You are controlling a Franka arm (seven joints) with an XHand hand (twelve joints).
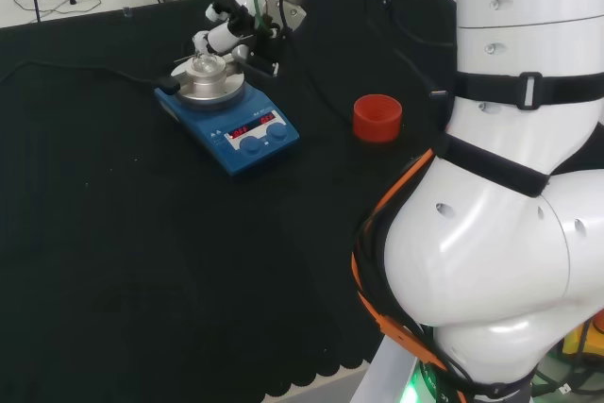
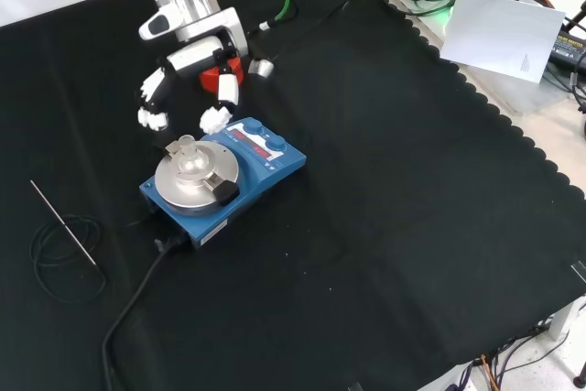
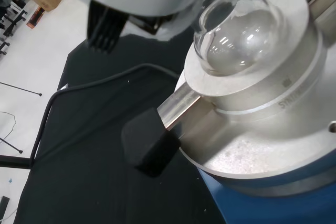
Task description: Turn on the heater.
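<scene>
The heater (image 2: 224, 180), a blue hotplate with a round metal block on top, sits on the black cloth (image 2: 385, 226) left of centre in the front view; a small clear round flask (image 3: 236, 32) is seated in the block, and a metal rod with a black foam-like tip (image 3: 149, 142) juts from the block's side; its power cable (image 2: 128, 318) trails toward the near edge in the front view. The control panel, with a lit red display (image 1: 253, 125) and two blue knobs (image 1: 264, 142), lies on the end of the heater that faces right in the front view and near in the head view.

The hand (image 2: 188, 80) hangs just beyond the heater's far edge in the front view, its fingers (image 2: 151, 103) relaxed and spread, pointing down and holding nothing; one white fingertip (image 2: 215, 119) is close above the far corner of the blue body, though I cannot tell whether it touches.

The relation that matters: the knobs lie to the right of the hand in the front view and slightly nearer, along the heater's long axis, which runs diagonally from the block end to the panel end; so the hand likely has to shift sideways along that axis, away from the flask, and lower a fingertip onto the panel. A red cap (image 1: 377, 117) stands well apart to the right in the head view; a thin probe with coiled wire (image 2: 64, 244) lies far left in the front view.
</scene>
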